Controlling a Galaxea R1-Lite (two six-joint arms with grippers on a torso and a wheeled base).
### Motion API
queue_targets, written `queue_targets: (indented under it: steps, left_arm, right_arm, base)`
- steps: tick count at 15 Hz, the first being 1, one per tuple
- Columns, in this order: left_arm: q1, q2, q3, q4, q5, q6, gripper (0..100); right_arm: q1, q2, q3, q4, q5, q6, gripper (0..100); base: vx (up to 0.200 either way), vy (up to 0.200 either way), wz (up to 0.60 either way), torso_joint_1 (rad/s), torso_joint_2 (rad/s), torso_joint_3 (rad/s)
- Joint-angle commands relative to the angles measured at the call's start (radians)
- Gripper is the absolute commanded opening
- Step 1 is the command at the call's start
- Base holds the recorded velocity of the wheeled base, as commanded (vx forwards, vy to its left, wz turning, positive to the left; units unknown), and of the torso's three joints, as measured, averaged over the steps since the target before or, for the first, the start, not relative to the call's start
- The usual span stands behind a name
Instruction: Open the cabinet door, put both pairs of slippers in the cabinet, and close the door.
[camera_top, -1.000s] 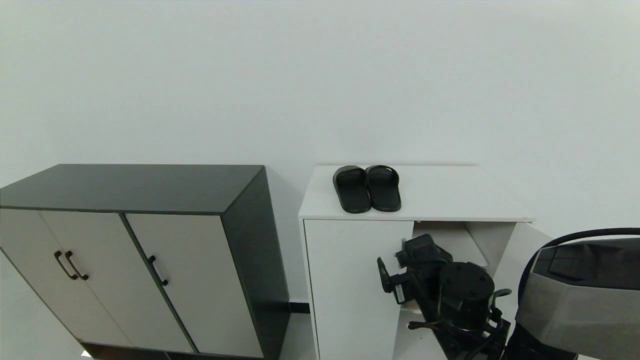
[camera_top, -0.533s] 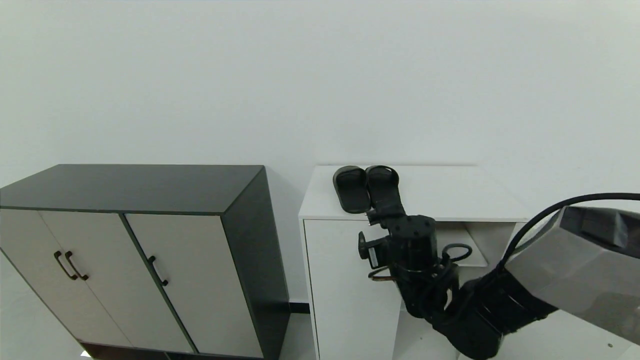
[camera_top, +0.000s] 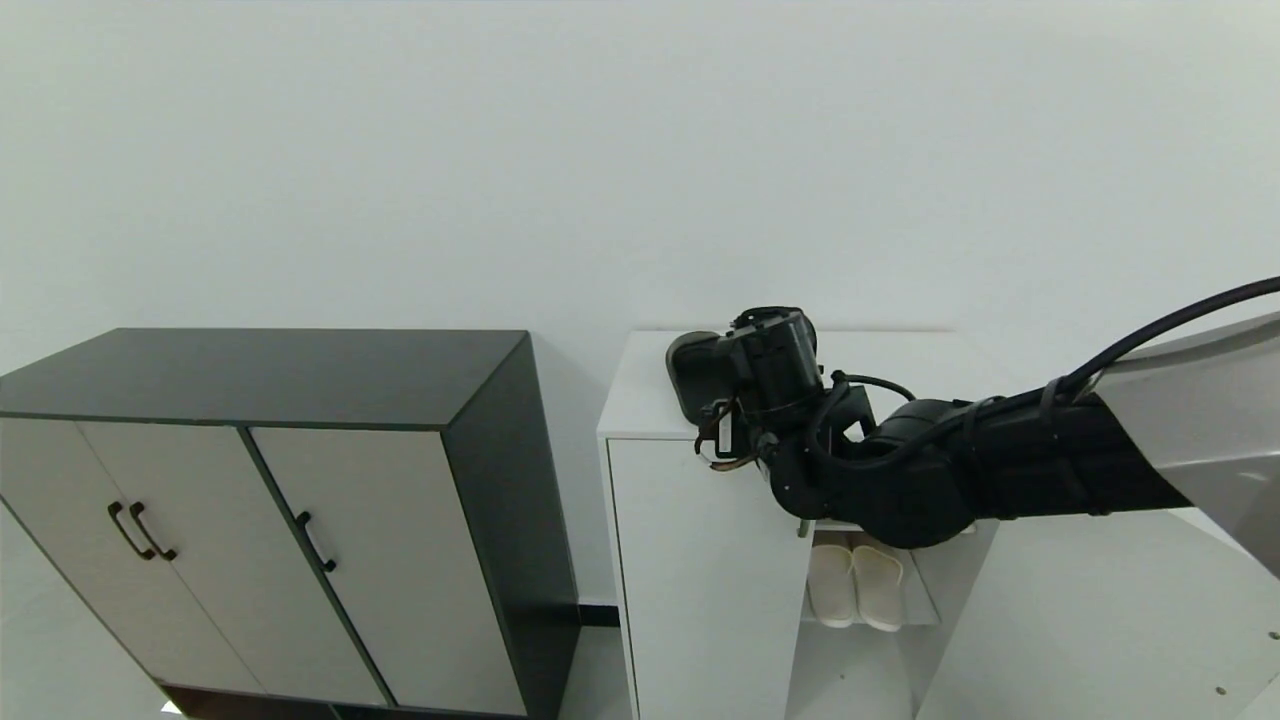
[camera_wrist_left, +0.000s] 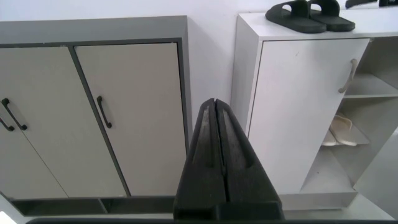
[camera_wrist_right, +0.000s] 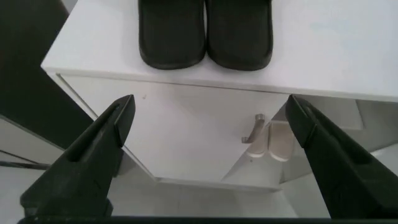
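Now the right gripper (camera_wrist_right: 209, 107) is up at the top edge of the white cabinet (camera_top: 700, 560), fingers spread wide and empty. It sits just short of the black slippers (camera_wrist_right: 205, 31), which lie side by side on top. A second ago that arm hung low in front of the open compartment. With it raised, the white slippers (camera_top: 855, 585) show on the lower shelf inside, and the right door (camera_top: 1080, 620) stands open. Meanwhile the left gripper (camera_wrist_left: 216, 109) is pressed closed on nothing, facing the gap between the cabinets.

The right arm (camera_top: 950, 470) covers most of the black slippers (camera_top: 690, 380) atop the cabinet (camera_top: 700, 560).
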Motion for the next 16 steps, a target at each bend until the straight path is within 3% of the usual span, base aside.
queue_targets:
  steps: [1,7,11,16]
  left_arm:
    - [0.000,0.002,0.000,0.000,0.000,0.000,0]
    - [0.000,0.002,0.000,0.000,0.000,0.000,0]
    - [0.000,0.002,0.000,0.000,-0.002,0.000,0]
    - [0.000,0.002,0.000,0.000,-0.002,0.000,0]
  right_arm:
    - [-0.004,0.001,-0.011,0.002,-0.001,0.002,100]
    - [-0.005,0.023,0.029,-0.024,-0.004,0.005,100]
    - [-0.007,0.087,0.095,-0.193,-0.001,-0.014,100]
    - [-0.060,0.161,0.029,-0.245,0.068,-0.054,100]
  base:
    - [0.200,0.000,0.00,-0.002,-0.01,-0.002]
    - [0.200,0.000,0.00,0.006,0.00,0.000]
    - [0.200,0.000,0.00,0.000,0.00,0.000]
    - [0.000,0.000,0.00,0.000,0.00,0.000]
